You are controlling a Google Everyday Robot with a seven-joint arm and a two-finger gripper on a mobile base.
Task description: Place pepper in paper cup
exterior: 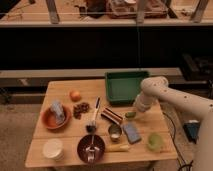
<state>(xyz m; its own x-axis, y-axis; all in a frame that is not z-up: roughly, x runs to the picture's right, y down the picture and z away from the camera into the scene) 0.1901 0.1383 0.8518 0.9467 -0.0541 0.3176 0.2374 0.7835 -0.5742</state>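
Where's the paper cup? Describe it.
On the wooden table, look at the front-left corner, far from the gripper shut at the small dark green pepper. The short cream-white paper cup stands there, plain and matte, unlike the smaller shiny metal cup.

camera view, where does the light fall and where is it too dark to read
Camera view: warm light from above falls on the table, and the paper cup at front left is plain; the band behind the table is near black; the white arm is brightest, and its pincer, down at the pepper by the tray, is lit.
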